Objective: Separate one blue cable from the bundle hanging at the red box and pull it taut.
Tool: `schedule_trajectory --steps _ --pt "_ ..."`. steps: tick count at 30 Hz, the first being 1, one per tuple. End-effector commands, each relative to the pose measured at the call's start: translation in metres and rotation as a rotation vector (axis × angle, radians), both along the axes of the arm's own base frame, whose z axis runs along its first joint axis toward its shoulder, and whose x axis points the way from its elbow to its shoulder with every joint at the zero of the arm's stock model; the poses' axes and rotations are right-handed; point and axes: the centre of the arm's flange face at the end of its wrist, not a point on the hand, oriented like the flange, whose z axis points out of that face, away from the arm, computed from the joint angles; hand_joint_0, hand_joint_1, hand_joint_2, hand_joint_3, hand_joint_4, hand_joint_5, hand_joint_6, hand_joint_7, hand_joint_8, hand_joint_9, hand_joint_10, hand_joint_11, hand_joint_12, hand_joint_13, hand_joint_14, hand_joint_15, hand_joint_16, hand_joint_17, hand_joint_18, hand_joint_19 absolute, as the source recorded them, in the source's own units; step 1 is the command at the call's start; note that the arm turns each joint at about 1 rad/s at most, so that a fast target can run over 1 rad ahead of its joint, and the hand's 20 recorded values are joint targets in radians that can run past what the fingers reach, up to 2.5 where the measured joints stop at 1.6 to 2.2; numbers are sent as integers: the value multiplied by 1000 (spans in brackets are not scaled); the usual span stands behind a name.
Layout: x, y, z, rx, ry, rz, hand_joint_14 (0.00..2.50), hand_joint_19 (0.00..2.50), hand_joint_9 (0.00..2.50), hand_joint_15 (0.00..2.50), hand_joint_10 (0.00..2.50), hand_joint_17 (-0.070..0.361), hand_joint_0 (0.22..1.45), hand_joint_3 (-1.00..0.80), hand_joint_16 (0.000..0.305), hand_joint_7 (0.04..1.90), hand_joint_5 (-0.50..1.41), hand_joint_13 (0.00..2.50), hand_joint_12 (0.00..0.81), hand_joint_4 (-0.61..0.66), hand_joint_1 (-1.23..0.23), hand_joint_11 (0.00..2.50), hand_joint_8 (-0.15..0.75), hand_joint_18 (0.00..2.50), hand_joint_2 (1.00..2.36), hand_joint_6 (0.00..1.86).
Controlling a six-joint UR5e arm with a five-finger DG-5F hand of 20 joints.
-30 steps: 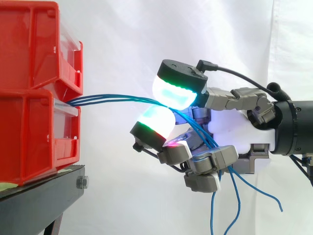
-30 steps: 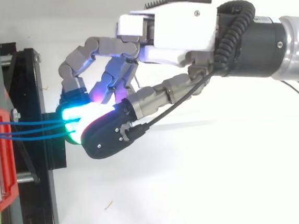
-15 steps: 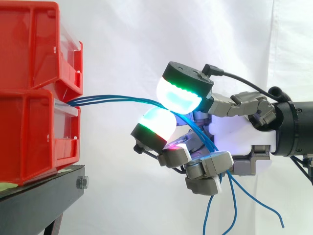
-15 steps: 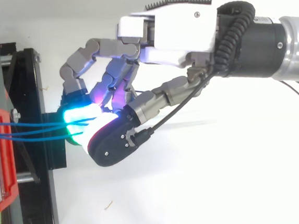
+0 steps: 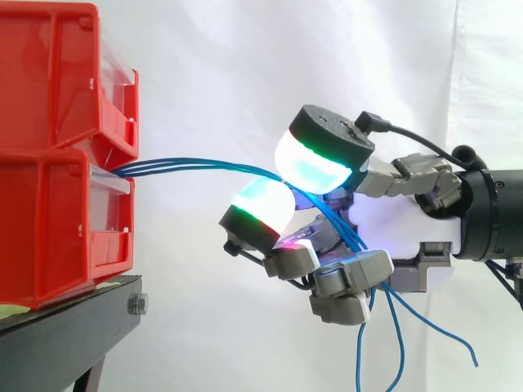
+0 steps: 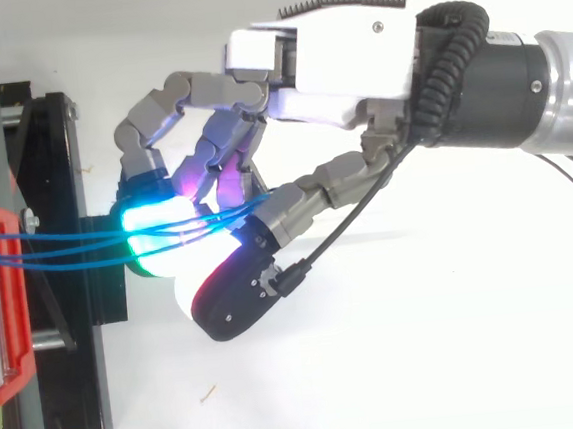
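Hooking through the bundle [image 5: 196, 165], that was how the hand [image 5: 404, 224] stood: lower fingers [image 5: 351, 278] curled round all the blue strands, and the thumb [image 5: 319, 163] lifted just clear of the glowing fingertip [image 5: 261, 204] beneath it, with a slim gap between the two pads. The strands left the slot of the lower box [image 5: 49, 220] side by side, arched gently across open space, ran over that fingertip and down past the palm, and their loose ends [image 5: 400, 335] dangled below the wrist. From above they lay close together across the cyan glow, with the thumb swung off to one side of them. By my reading nothing was singled out; the whole bunch sat in the curl together, and that arch said slack, not taut.

What the step wanted, I judged, was patience at the pads. The thumb had to come down on one strand alone, best the outermost, where the fingertip could roll it away from its neighbours before any squeeze. A flat clamp across the lot would only catch two or three again. The curled fingers looked due to ease off as well, or the others would ride along with the pull.

Once one strand was pinned, a slow straight draw away from the box seemed right, level with the slot, watching the arch flatten. A jerk risked the strand slipping between smooth pads, or tugging the box on its stand [image 5: 73, 314]
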Motion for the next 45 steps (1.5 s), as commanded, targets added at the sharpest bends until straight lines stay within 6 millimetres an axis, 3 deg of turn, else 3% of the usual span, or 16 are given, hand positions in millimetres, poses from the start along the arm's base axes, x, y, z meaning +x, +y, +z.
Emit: schedule_trajectory --steps 1,7,11,16,20,26,30,32,35,39,45 --pt "0 0 0 0 0 0 563 1087 972 1652 4 118 467 -500 53 1116 -180 1182 363 139 -751 1332 312 1108 1000 925" --pt "0 0 0 0 0 1 674 1094 988 1579 50 124 442 -500 55 1063 -168 1178 374 141 -616 1292 329 1130 1000 910" --pt "0 0 0 0 0 0 519 1144 985 1685 3 105 533 -500 47 1124 -169 1174 322 126 -475 1319 286 1059 1000 886" --pt "0 0 -1 0 0 0 441 1168 950 1736 5 98 613 -497 44 1148 -193 1166 303 105 -586 1322 263 1029 1000 886" --pt "0 0 0 0 -2 0 414 1162 946 1746 5 98 617 -318 44 1187 -197 1179 298 92 -695 1343 273 1032 1011 897" --pt "-1 0 -1 1 4 0 349 1120 930 1775 4 100 655 -276 44 1248 -202 1209 299 46 -804 1335 276 1053 1014 909" --pt "-1 0 -1 0 5 0 326 1107 922 1786 4 99 704 -313 44 1235 -208 1225 300 22 -851 1333 269 1068 1014 927" --pt "-1 0 -1 0 3 0 293 1083 924 1811 4 98 760 -422 44 1142 -209 1236 307 8 -882 1334 266 1087 1007 937" --pt "0 1 -1 -2 2 1 270 1075 992 1810 5 96 800 -500 43 1192 -190 1282 310 38 -895 1338 274 1127 1000 920" --pt "0 1 -1 -2 2 1 226 1062 1031 1830 4 95 798 -500 42 1179 -179 1301 317 74 -920 1362 277 1150 1000 912" --pt "-2 1 -4 1 9 3 160 1127 1110 1900 5 94 660 -500 42 1232 -163 1345 312 147 -918 1390 284 1172 1000 911"
